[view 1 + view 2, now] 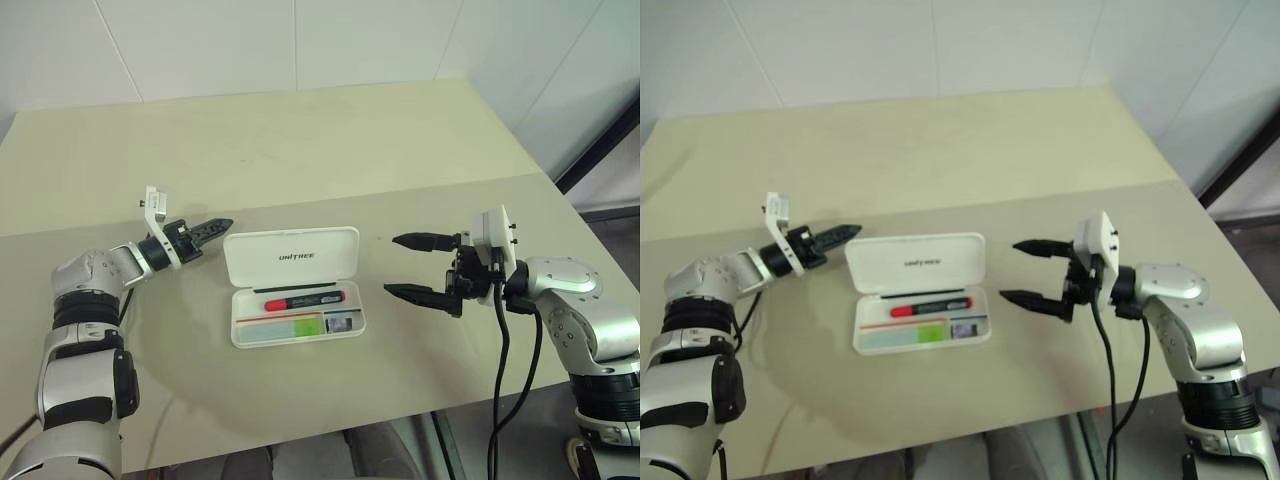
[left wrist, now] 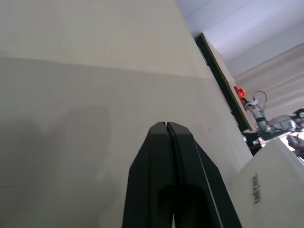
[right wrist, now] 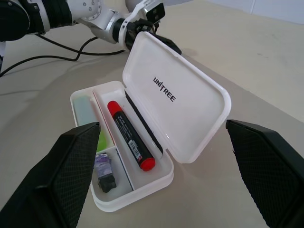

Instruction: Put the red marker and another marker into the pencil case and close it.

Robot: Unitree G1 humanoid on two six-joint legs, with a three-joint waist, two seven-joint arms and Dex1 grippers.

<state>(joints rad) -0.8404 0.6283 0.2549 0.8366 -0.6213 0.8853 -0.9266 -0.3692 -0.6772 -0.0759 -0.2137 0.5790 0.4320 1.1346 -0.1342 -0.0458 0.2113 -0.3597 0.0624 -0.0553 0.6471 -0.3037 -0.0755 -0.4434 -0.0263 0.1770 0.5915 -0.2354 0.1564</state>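
The flat white plastic pencil case (image 1: 293, 288) with rounded corners lies open near the middle of the pale beige desk (image 1: 300, 140), its lid standing up at the far side with dark "UNITREE" lettering on the inner face. In the long rear compartment of the tray lies the slim black-barrelled red marker (image 1: 304, 299), red cap and red tail, parallel to the hinge. In front of it, in the near compartment, lies a flat pale blue-green and bright green strip (image 1: 306, 325), and beside that, in a small corner compartment, a small purple and black block (image 3: 105, 180).

The left claw (image 1: 212, 229) hovers just beside the lid's left edge, its two black fingers pressed together on nothing, pointing toward the case. The right claw (image 1: 415, 266) is on the other side of the case, near but apart from it, its fingers spread wide with nothing between them, pointing toward the case.
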